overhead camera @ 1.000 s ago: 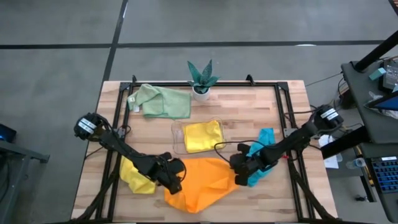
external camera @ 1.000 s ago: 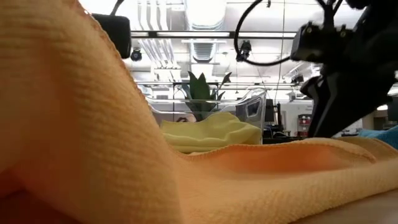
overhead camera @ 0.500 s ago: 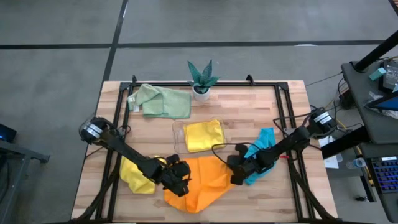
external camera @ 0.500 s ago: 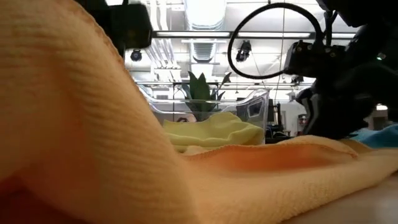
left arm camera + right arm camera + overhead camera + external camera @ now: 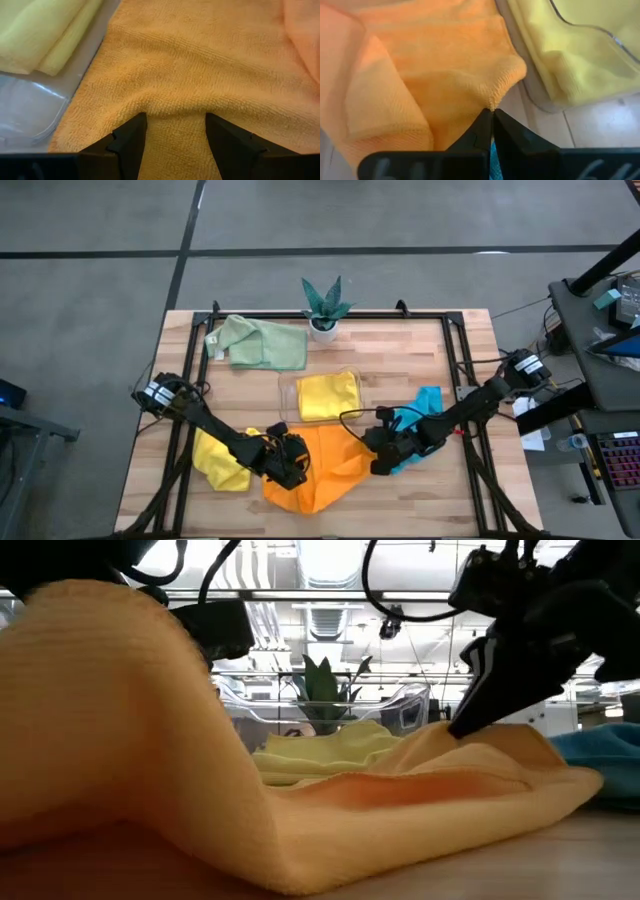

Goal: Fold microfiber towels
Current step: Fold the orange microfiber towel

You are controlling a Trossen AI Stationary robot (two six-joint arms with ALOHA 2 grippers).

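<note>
The orange towel (image 5: 325,472) lies crumpled on the table's near middle. My left gripper (image 5: 175,126) stands open over its left part, a low hump of cloth (image 5: 175,107) between the fingers. My right gripper (image 5: 491,116) is shut on the towel's right side. One yellow towel (image 5: 218,460) lies bunched under the left arm, and another yellow towel (image 5: 327,395) lies in the clear tray (image 5: 286,402). The teal-blue towel (image 5: 424,408) lies under the right arm. The pale green towel (image 5: 262,345) is at the far left. My left gripper's open fingertips (image 5: 134,131) rest on the orange towel's upper face from above, slanting down. The cloth puckers into a hump (image 5: 175,107) between them, and the towel lies on the table there. My right gripper pinches a small point of the orange towel's right edge (image 5: 493,101) between its two fingers. The fingers slant down from the table's right. That point (image 5: 448,730) is raised into a peak, and the rest of the towel lies on the table.
A small potted plant (image 5: 325,308) stands at the far middle edge. The clear tray sits just beyond the orange towel. Bare wood (image 5: 420,350) shows at the far right and along the near edge.
My right gripper has shut on the orange towel's right edge and raised it slightly, so that edge now stands in a peak. My left gripper has come down onto the towel's left part, tipping further down, and stays open.
</note>
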